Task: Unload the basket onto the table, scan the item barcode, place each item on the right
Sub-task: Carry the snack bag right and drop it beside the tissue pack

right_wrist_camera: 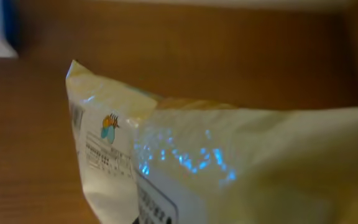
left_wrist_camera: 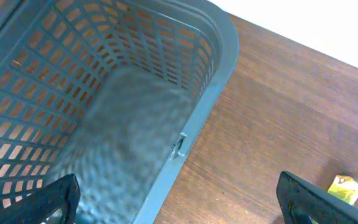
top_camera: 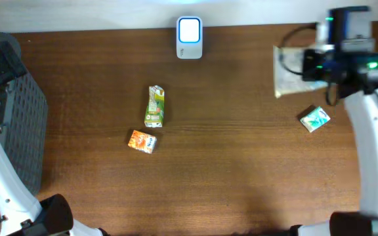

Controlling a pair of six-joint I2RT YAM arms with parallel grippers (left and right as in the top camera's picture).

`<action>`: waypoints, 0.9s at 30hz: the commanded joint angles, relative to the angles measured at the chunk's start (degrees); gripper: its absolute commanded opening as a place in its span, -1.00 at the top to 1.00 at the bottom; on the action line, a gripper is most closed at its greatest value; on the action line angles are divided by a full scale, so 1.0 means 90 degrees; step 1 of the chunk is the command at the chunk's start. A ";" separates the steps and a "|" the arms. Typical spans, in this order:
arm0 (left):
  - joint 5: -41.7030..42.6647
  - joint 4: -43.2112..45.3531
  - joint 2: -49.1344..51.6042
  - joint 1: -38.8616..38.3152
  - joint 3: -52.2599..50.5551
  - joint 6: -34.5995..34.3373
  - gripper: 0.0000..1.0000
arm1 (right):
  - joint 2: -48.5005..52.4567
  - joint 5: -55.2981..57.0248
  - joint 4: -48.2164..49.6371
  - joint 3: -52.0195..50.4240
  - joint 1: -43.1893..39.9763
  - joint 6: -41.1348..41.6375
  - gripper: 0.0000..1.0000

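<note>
Nearest on the wooden worktop point(top_camera: 241, 177) is a small orange carton point(top_camera: 142, 141), lying left of centre. Just beyond it, close but not touching, a green juice carton point(top_camera: 155, 106) lies on its side, its long side running near to far.

At the left edge stands a grey mesh basket point(top_camera: 25, 131). The left hand point(left_wrist_camera: 182, 202) hangs over the basket's right rim with its two dark fingers spread wide and nothing between them. Its camera looks down into the basket and onto bare wood beside it.

On the right, well apart from the cartons, a small blue-green pack point(top_camera: 315, 118) lies tilted on the wood. Just beyond it is the task's item, a pale bag point(top_camera: 289, 78), at the far right of the worktop. The right hand point(top_camera: 306, 64) is closed on the bag's right edge. Its own camera does not show the fingers. The lower part of that view is taken up by the bag's cream, glossy surface, with small print and a small coloured emblem near one corner. Whether a barcode faces up cannot be told.

Farthest, at the centre of the far edge, sits the white scanner point(top_camera: 189, 38) with its window lit. It is well to the left of the bag.
</note>
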 commanded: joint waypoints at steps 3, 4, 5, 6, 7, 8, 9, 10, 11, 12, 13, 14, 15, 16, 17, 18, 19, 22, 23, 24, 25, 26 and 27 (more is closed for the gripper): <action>0.0000 0.0010 0.0019 0.0022 0.0058 0.0097 -0.98 | 0.0821 -0.1608 -0.0017 -0.0663 -0.1409 0.0772 0.92; 0.0000 0.0010 0.0019 0.0022 0.0058 0.0097 -0.98 | 0.1054 -0.1756 -0.0017 -0.0780 -0.1634 0.0770 0.92; -0.0002 0.0010 0.0019 0.0022 0.0058 0.0097 -0.98 | 0.1304 -0.1897 -0.0015 -0.0877 -0.1817 0.0753 0.92; -0.0002 0.0010 0.0019 0.0022 0.0058 0.0097 -0.98 | 0.1545 -0.2011 -0.0015 -0.0942 -0.1957 0.0678 0.92; -0.0002 0.0007 0.0019 0.0022 0.0058 0.0097 -0.98 | 0.1792 -0.2093 -0.0015 -0.0979 -0.2072 0.0656 0.92; -0.0002 0.0010 0.0019 0.0022 0.0058 0.0097 -0.98 | 0.1979 -0.2174 -0.0019 -0.0984 -0.2149 0.0653 0.92; -0.0002 0.0010 0.0019 0.0022 0.0058 0.0097 -0.98 | 0.2225 -0.2195 -0.0019 -0.0984 -0.2239 0.0656 0.92; -0.0002 0.0007 0.0019 0.0022 0.0058 0.0097 -0.98 | 0.2370 -0.2195 -0.0022 -0.0984 -0.2283 0.0656 0.92; -0.0002 0.0010 0.0019 0.0022 0.0058 0.0097 -0.98 | 0.2531 -0.2191 -0.0019 -0.0984 -0.2317 0.0656 0.92; -0.0002 0.0010 0.0019 0.0022 0.0058 0.0097 -0.98 | 0.2671 -0.2142 0.0010 -0.0984 -0.2344 0.0656 0.92; 0.0000 0.0010 0.0019 0.0022 0.0058 0.0097 -0.98 | 0.2718 -0.2142 0.0044 -0.0984 -0.2344 0.0656 0.92; -0.0002 0.0007 0.0019 0.0022 0.0058 0.0097 -0.98 | 0.2722 -0.2140 0.0090 -0.0984 -0.2346 0.0656 0.92; 0.0000 0.0010 0.0019 0.0022 0.0058 0.0097 -0.98 | 0.2722 -0.2096 0.0153 -0.0984 -0.2346 0.0656 0.92; -0.0002 0.0007 0.0019 0.0022 0.0058 0.0097 -0.98 | 0.2703 -0.2096 0.0216 -0.0971 -0.2346 0.0656 0.85; -0.0002 0.0010 0.0019 0.0022 0.0058 0.0097 -0.98 | 0.2679 -0.2093 0.0248 -0.0908 -0.2351 0.0653 0.77; -0.0002 0.0010 0.0019 0.0022 0.0058 0.0097 -0.98 | 0.2669 -0.2093 0.0236 -0.0784 -0.2351 0.0653 0.68; -0.0002 0.0007 0.0019 0.0022 0.0058 0.0097 -0.98 | 0.2664 -0.2093 0.0187 -0.0653 -0.2351 0.0653 0.57; -0.0002 0.0010 0.0019 0.0022 0.0058 0.0097 -0.98 | 0.2618 -0.2069 -0.0226 0.0102 -0.2348 0.0653 0.21; -0.0002 0.0007 0.0019 0.0022 0.0058 0.0097 -0.98 | 0.2601 -0.1999 -0.0427 0.0408 -0.2346 0.0653 0.14; -0.0002 0.0010 0.0019 0.0022 0.0058 0.0097 -0.98 | 0.2594 -0.1921 -0.0612 0.0685 -0.2344 0.0653 0.09; -0.0002 0.0010 0.0019 0.0022 0.0058 0.0097 -0.98 | 0.2594 -0.1875 -0.0782 0.0925 -0.2344 0.0651 0.07; -0.0002 0.0010 0.0019 0.0022 0.0058 0.0097 -0.98 | 0.2594 -0.1887 -0.1061 0.1302 -0.2341 0.0622 0.06; -0.0002 0.0010 0.0019 0.0022 0.0058 0.0097 -0.99 | 0.2594 -0.1916 -0.1345 0.1673 -0.2336 0.0617 0.06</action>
